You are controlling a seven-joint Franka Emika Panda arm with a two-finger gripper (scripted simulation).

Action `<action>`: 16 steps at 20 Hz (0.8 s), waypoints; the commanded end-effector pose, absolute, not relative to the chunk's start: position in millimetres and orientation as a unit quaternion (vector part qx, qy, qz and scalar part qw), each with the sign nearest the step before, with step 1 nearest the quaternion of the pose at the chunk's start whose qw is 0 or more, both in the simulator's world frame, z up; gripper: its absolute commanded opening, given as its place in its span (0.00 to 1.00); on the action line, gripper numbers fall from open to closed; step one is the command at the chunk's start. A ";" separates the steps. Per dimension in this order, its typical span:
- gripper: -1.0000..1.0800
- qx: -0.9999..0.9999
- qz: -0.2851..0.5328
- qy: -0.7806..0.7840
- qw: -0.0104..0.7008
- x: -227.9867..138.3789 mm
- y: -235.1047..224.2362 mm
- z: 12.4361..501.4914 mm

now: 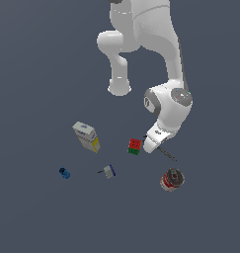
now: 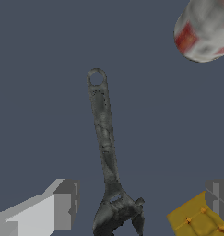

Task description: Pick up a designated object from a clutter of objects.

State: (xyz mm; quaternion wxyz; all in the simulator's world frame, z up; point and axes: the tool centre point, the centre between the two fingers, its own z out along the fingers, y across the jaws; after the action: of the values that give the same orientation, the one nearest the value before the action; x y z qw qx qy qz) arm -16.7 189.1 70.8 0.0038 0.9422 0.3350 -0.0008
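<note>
The dark grey wrench [image 2: 105,138] lies flat on the floor, its ringed handle end pointing away and its open jaw head between my fingers. In the exterior view its slim handle [image 1: 167,153] shows, sticking out from under the hand, and a bit of its jaw head on the other side. My gripper [image 2: 141,203] [image 1: 152,144] is open and low over the wrench head, with one finger [image 2: 62,203] on each side and a clear gap to the metal. The red-green cube [image 1: 134,146] sits just beside the hand; a yellow face of it [image 2: 196,219] shows next to the other finger [image 2: 218,193].
The red-and-silver can [image 1: 172,179] [image 2: 203,30] lies just past the handle's end. A white-yellow-blue box [image 1: 87,137], a small grey-white piece [image 1: 108,171] and a small blue cylinder [image 1: 64,173] lie further to the exterior view's left.
</note>
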 end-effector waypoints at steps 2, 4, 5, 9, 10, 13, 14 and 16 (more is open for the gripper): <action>0.96 0.936 0.000 0.352 0.001 -22.5 199.7 60.3; 0.96 0.935 0.000 0.356 0.000 -23.9 202.0 58.0; 0.96 0.934 0.000 0.356 0.000 -24.1 202.3 57.7; 0.96 0.935 -0.001 0.354 0.000 -23.8 200.9 56.2; 0.96 0.935 -0.001 0.354 0.000 -23.9 201.1 54.1; 0.96 0.935 -0.001 0.354 0.000 -24.4 201.2 44.3; 0.96 0.935 0.000 0.355 0.000 -24.6 201.4 39.9; 0.96 0.935 0.000 0.355 0.000 -25.0 201.6 29.6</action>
State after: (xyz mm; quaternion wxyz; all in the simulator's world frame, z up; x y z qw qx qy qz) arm -24.3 201.5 37.2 0.0003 0.9349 0.3549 -0.0001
